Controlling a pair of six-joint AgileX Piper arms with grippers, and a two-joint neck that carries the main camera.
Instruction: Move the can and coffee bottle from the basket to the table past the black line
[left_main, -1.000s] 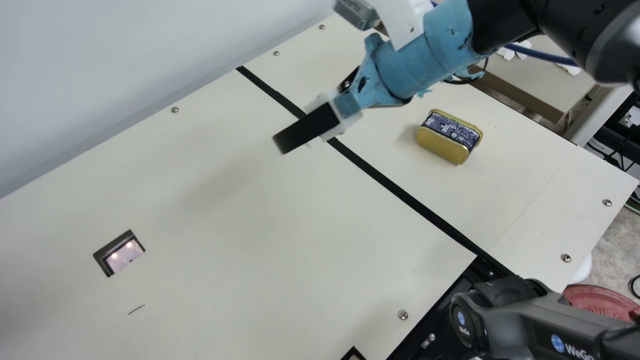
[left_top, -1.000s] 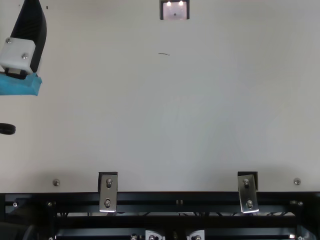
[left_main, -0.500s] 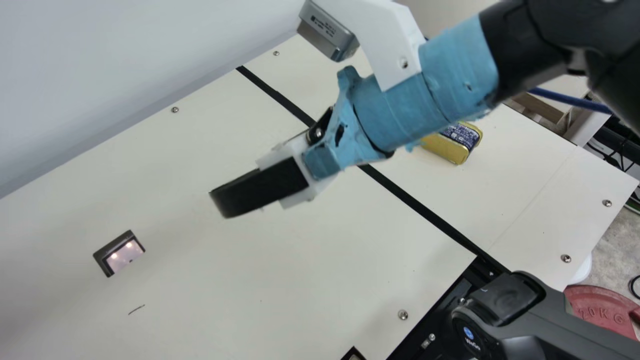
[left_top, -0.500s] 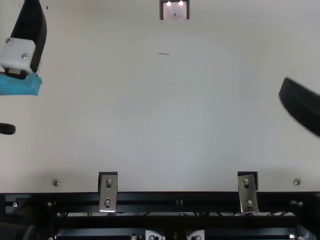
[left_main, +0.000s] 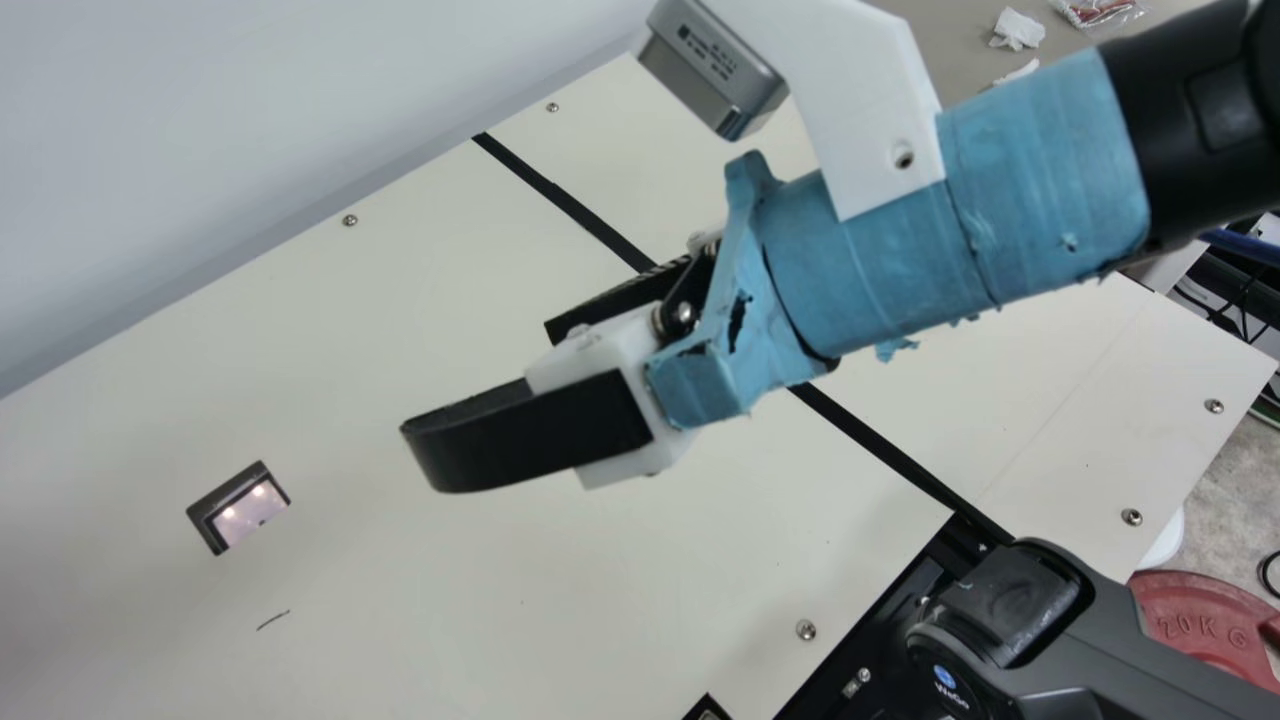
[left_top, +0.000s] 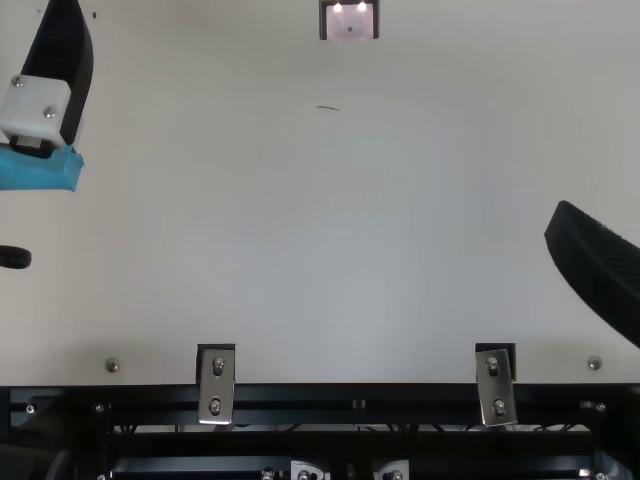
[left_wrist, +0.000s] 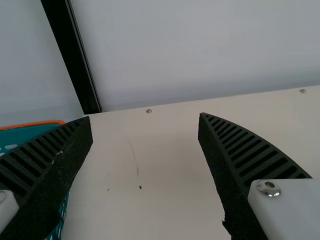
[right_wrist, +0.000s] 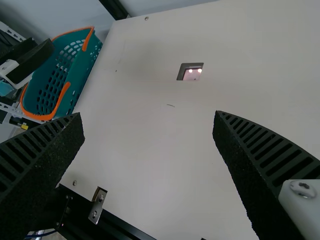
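My right gripper (left_main: 485, 388) hangs over the table in the main view, left of the black line (left_main: 560, 198); in the right wrist view the gripper (right_wrist: 149, 117) is open, nothing between its fingers. At the top view's left edge is my left gripper (left_top: 60, 70); in its own wrist view the gripper (left_wrist: 145, 119) stands wide open beside the basket (left_wrist: 30, 126). The right wrist view shows the teal basket (right_wrist: 86, 75) with orange rim and handles, the left gripper close by it. My right arm covers the spot of the can in the main view.
A square cutout (left_main: 238, 508) opens in the cream table (left_main: 330, 400). A pale wall (left_main: 250, 120) runs behind it. Black rails with metal brackets (left_top: 217, 385) line the near edge. A red weight plate (left_main: 1200, 620) lies on the floor.
My right arm has swung in from beyond the line toward the near side, its gripper coming into the top view, and now hides the gold-and-blue can. The left gripper has stayed still.
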